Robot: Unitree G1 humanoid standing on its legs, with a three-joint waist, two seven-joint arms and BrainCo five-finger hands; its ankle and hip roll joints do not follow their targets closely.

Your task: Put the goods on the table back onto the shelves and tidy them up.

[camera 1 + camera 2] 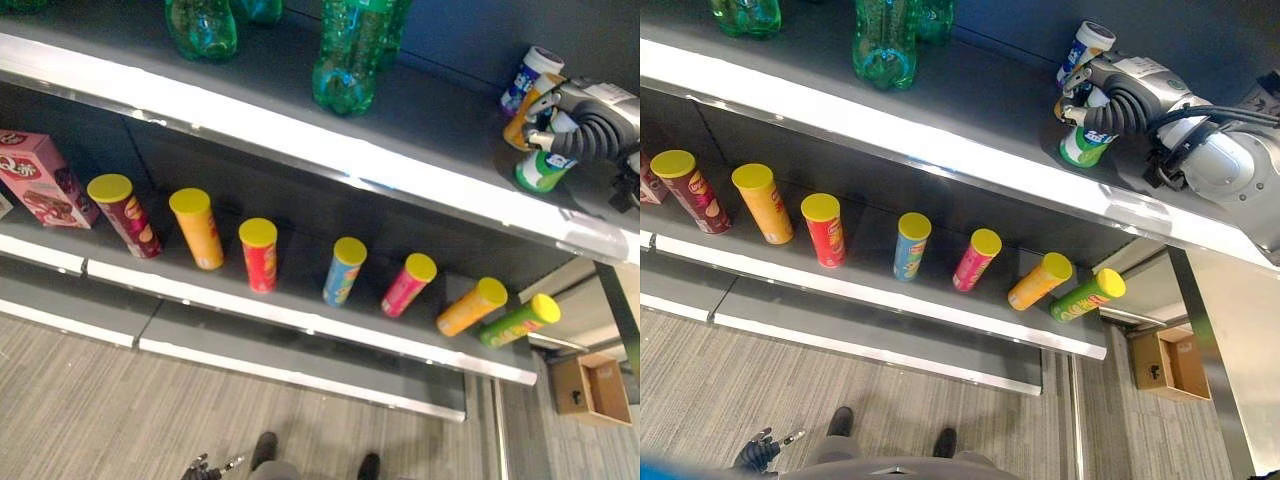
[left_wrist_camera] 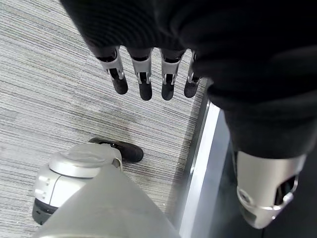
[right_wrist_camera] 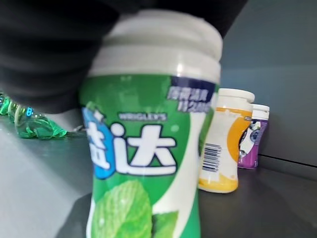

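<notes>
My right hand (image 1: 1122,100) reaches onto the top shelf (image 1: 330,140) at its right end. Its fingers are curled round a green gum bottle (image 3: 148,148) with a white cap, seen too as the green gum bottle (image 1: 543,170), which stands on or just above the shelf board. Right behind it stand an orange gum bottle (image 3: 224,144) and a purple-and-white one (image 3: 253,136). My left hand (image 2: 143,74) hangs low over the carpet with straight fingers and holds nothing.
Green plastic drink bottles (image 1: 345,60) stand further left on the top shelf. On the lower shelf a row of several yellow-lidded chip tubes (image 1: 258,252) runs across, with a pink box (image 1: 40,180) at the left end. A cardboard box (image 1: 590,388) sits on the floor at right.
</notes>
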